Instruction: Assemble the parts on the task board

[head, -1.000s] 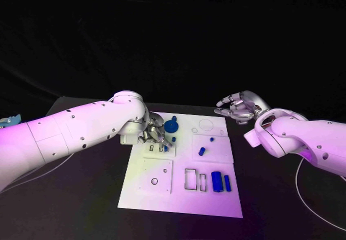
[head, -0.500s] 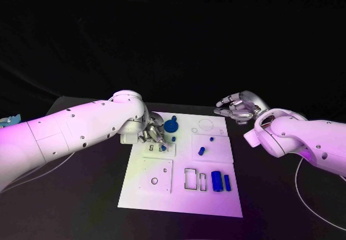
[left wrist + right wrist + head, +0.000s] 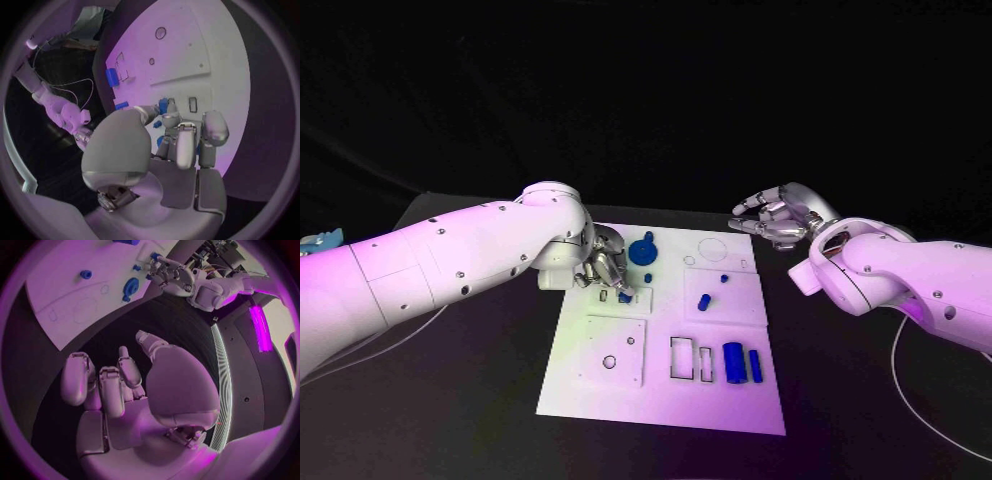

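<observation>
White flat task board (image 3: pixel 620 392) lies mid-desk; left hand (image 3: pixel 606 268) presses what looks like a small blue part (image 3: pixel 626 296) at its far-left slots. Right hand (image 3: pixel 773 220) hovers curled, empty. Several loose blue pieces (image 3: pixel 705 301) remain unassembled

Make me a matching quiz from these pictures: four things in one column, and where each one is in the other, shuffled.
Things
1. left hand
2. right hand
3. round blue gear-like part
4. two upright blue block parts

Places
A. off the white task board, past its far right corner
B. near right part of the board
C. far part of the board, beside the left hand
D. over the board's far left part

Pairs: 1-D, 2-A, 3-C, 4-B
</observation>
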Controlling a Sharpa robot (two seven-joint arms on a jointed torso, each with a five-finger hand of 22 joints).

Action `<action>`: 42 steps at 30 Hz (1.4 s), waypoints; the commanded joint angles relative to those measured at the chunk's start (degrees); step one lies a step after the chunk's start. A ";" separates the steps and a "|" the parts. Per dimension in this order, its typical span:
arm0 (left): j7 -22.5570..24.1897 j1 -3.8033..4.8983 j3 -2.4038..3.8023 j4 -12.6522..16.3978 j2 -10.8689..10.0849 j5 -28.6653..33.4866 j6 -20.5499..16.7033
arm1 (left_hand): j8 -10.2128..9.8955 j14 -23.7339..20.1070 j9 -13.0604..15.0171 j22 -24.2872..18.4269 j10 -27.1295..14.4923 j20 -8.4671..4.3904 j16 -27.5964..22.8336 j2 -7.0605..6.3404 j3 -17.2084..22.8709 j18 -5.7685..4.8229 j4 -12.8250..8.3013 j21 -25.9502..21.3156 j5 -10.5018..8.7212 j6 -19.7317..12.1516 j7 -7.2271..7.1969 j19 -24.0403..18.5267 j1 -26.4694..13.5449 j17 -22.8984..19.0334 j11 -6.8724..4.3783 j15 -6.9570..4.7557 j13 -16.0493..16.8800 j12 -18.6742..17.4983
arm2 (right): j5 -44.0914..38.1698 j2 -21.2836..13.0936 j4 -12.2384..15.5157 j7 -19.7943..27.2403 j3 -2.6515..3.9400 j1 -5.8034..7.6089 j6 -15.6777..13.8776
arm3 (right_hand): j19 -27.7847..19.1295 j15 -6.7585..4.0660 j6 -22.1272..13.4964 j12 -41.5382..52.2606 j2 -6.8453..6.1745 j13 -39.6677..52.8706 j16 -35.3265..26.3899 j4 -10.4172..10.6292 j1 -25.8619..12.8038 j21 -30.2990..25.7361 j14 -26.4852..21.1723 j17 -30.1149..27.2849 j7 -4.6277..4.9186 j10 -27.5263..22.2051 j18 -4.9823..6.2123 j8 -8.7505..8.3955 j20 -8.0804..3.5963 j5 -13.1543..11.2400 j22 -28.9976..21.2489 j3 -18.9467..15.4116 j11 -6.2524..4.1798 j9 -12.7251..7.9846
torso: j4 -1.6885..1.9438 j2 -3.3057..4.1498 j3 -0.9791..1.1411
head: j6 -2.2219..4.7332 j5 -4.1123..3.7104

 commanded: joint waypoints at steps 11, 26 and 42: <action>1.21 -0.10 0.32 4.22 -3.59 3.04 -9.04 | 1.03 3.61 5.71 2.22 2.50 -0.43 1.07 -1.16 12.86 -0.77 -11.21 1.31 0.64 0.70 -0.41 2.08 -3.22 6.49 -0.42 -0.71 1.67 1.11 | -0.72 -0.23 -0.05 -0.10 -0.01 -0.07 0.98 | -0.44 -0.18 0.00 -0.24 0.07 -0.08 -0.25 0.38 -0.48 -0.26 3.95 6.08 -0.08 -0.42 0.58 0.37 -0.16 0.29 0.81 0.02 -0.08 0.06 | 0.14 0.00 0.08 | 0.25 0.20; 2.05 -2.38 0.28 8.79 -7.22 0.47 -17.58 | 2.00 3.96 7.07 4.68 4.77 -1.06 1.44 -3.27 16.12 -1.24 -13.84 2.49 9.17 2.46 -1.07 3.90 -7.29 7.42 -1.08 -1.34 3.77 2.18 | -0.60 -0.50 -0.38 0.23 -0.06 -0.50 0.90 | -0.56 -0.18 0.00 -0.28 0.02 -0.14 -0.33 0.44 -0.53 -0.47 3.90 5.87 -0.08 -0.46 0.63 0.44 -0.17 0.34 0.66 0.01 -0.08 0.06 | 0.51 -0.21 0.19 | -0.07 0.53; 1.66 -3.68 0.12 8.50 -6.77 -3.00 -16.55 | 2.36 4.09 7.49 5.55 5.55 -1.28 1.64 -3.79 16.40 -1.40 -14.59 2.89 11.43 2.97 -1.33 4.50 -8.35 7.82 -1.32 -1.57 4.67 2.70 | -0.15 -0.49 -0.49 0.22 -0.07 -0.65 0.88 | -0.73 -0.19 -0.03 -0.54 0.00 -0.46 -0.48 0.52 -0.60 -0.75 3.81 5.50 -0.09 -0.73 0.70 0.50 -0.18 0.40 0.45 0.00 -0.09 0.06 | 0.31 -0.13 0.23 | -0.01 1.12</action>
